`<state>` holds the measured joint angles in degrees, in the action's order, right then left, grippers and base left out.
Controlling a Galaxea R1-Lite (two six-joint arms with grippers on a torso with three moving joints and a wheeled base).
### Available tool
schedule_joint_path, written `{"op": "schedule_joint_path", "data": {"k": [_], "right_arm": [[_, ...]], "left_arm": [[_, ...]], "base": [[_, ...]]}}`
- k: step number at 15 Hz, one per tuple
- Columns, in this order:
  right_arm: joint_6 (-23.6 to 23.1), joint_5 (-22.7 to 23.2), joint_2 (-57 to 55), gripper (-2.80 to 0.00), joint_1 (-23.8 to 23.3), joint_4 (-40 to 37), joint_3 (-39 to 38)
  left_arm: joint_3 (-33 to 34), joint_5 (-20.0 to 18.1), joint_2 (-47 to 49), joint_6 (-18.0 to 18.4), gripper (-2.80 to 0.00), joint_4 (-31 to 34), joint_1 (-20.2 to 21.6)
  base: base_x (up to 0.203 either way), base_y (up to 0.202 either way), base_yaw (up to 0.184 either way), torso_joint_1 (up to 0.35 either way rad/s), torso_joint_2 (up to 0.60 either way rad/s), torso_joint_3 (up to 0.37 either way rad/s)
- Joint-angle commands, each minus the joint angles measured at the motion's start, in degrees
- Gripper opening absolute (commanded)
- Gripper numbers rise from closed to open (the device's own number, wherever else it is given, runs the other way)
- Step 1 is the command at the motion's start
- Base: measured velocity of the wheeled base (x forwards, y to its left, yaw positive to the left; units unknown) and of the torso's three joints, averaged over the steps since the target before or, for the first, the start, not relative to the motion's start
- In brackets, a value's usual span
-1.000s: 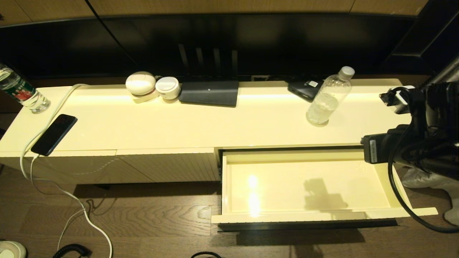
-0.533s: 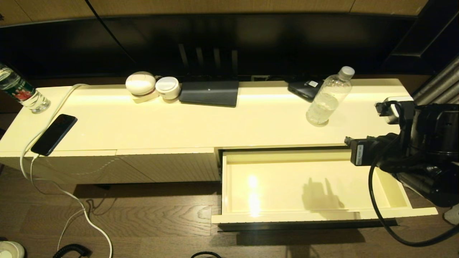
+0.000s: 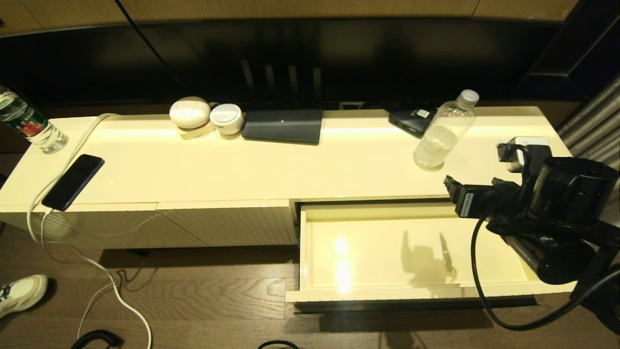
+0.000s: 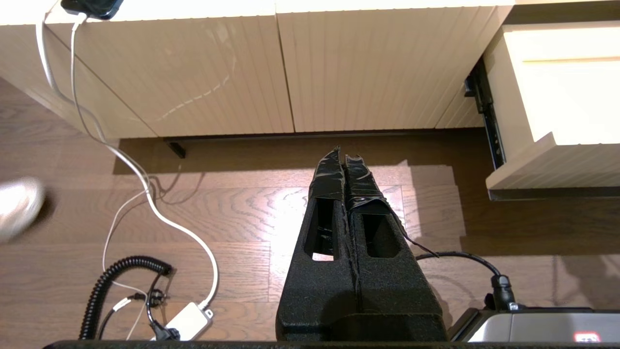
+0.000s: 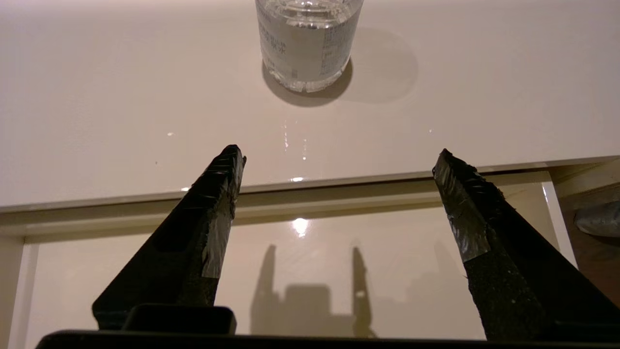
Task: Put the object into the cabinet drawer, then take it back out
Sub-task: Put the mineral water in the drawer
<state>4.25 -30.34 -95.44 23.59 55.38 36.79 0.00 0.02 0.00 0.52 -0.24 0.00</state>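
The clear bottle (image 3: 443, 133) with a white cap stands upright on the cabinet top, near its right end, and nothing touches it. Its lower body shows in the right wrist view (image 5: 307, 43). Below and in front of it, the cream drawer (image 3: 484, 291) is pulled open, and its glossy inside (image 5: 411, 252) holds nothing. My right gripper (image 3: 453, 190) (image 5: 339, 152) hovers open above the drawer's back right part, pointing at the bottle, a short way in front of it. My left gripper (image 4: 344, 156) is shut on nothing, low over the wooden floor in front of the closed panels.
A labelled bottle (image 3: 29, 123), a phone (image 3: 72, 182) on a white cable, two white round devices (image 3: 190, 112), a dark flat box (image 3: 283, 126) and a dark item (image 3: 411, 121) behind the clear bottle sit on the cabinet top. A shoe (image 3: 22, 293) is on the floor at the left.
My right arm has swung left and forward over the open drawer, closer to the bottle. A shoe has come further into view at the lower left.
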Motion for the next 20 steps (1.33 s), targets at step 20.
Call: {"op": "schedule_joint_path", "data": {"k": [20], "right_arm": [[-19.20,0.79,-25.95,0.00,-5.01,32.25,25.83]], "left_arm": [[0.10,0.06,0.00,0.00,-2.80,-0.02,0.00]], "base": [[0.000,0.000,0.000,0.000,0.00,0.000]]}}
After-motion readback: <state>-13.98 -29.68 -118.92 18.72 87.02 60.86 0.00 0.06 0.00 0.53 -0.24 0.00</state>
